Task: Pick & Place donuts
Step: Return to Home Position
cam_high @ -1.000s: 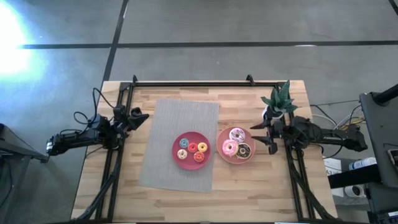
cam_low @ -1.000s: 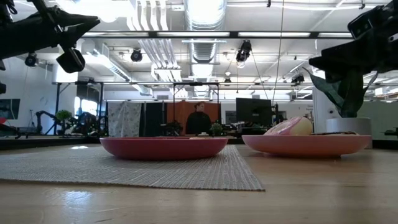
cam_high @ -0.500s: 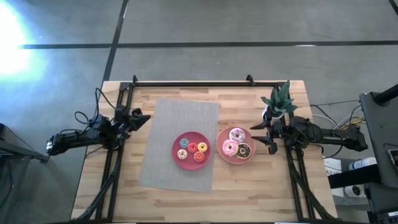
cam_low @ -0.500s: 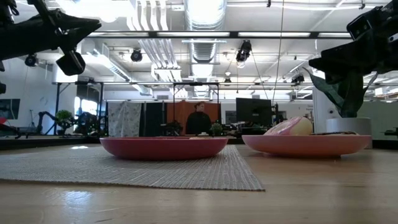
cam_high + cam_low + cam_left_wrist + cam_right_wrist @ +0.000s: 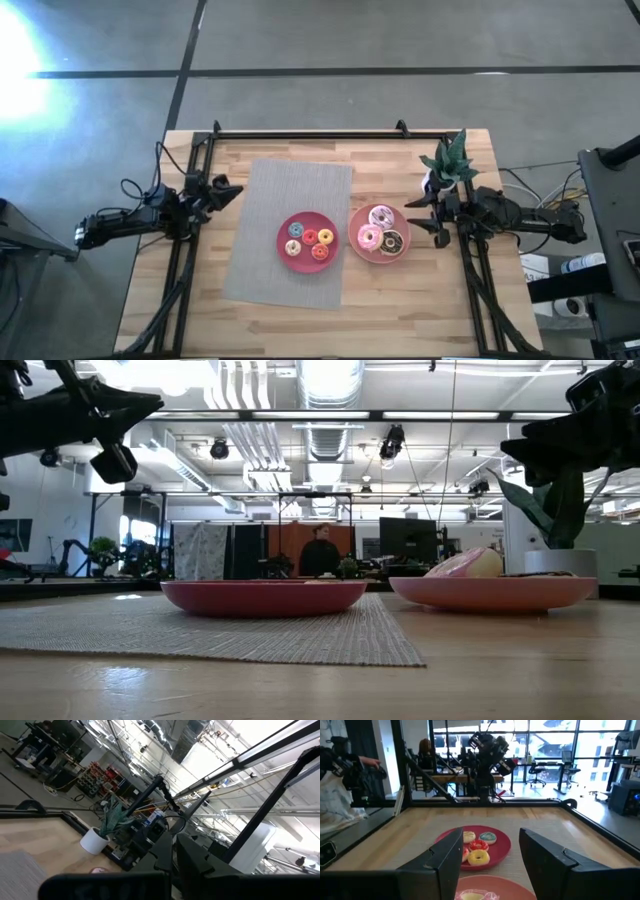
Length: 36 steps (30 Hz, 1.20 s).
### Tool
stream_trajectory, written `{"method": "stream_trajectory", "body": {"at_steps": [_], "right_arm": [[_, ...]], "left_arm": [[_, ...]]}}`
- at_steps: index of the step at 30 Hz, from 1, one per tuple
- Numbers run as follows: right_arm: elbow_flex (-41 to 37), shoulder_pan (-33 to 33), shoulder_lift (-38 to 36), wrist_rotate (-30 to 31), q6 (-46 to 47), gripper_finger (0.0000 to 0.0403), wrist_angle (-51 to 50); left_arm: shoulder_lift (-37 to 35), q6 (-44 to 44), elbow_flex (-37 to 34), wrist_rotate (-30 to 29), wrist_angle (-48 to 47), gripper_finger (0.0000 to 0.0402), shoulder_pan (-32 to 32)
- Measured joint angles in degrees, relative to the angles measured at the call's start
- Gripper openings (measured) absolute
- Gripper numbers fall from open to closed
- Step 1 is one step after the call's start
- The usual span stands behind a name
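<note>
Three larger donuts, two pink-frosted [image 5: 381, 216] [image 5: 369, 238] and one chocolate-brown [image 5: 392, 241], lie on the right pink plate [image 5: 358, 222]. Several tiny donuts [image 5: 310, 241] lie on the left pink plate [image 5: 288, 222], which sits on a grey mat [image 5: 285, 190]. My right gripper [image 5: 420, 221] hangs open just right of the right plate, touching nothing; in its wrist view its fingers frame both plates [image 5: 490, 865]. My left gripper [image 5: 236, 188] is shut and waits above the table's left part, left of the mat.
A potted plant [image 5: 447, 165] stands at the table's far right, just behind my right arm. Black frame rails [image 5: 300, 133] run along the far edge and down both sides. Bare wood [image 5: 400, 310] lies at the near side. A person [image 5: 320, 550] shows far off in the room.
My right gripper has drawn back a little toward the table's right edge and stayed open. The donuts and plates have not moved.
</note>
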Motion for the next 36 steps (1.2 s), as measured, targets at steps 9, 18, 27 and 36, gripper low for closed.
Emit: {"method": "stream_trajectory", "body": {"at_steps": [9,18,27,36], "right_arm": [[0.0,0.0,0.0,0.0,0.0,0.0187,0.0],[0.0,0.0,1.3,0.0,0.0,0.0187,0.1],[-0.1,0.0,1.3,0.1,0.0,0.0187,0.0],[-0.1,0.0,1.3,0.1,0.0,0.0187,0.1]], "left_arm": [[0.0,0.0,0.0,0.0,0.0,0.0000,-3.5],[0.0,0.0,0.0,0.0,-0.1,0.0000,-4.5],[0.0,0.0,0.0,0.0,-0.1,0.0000,-5.2],[0.0,25.8,0.0,6.2,-5.7,0.0000,-7.0]]}}
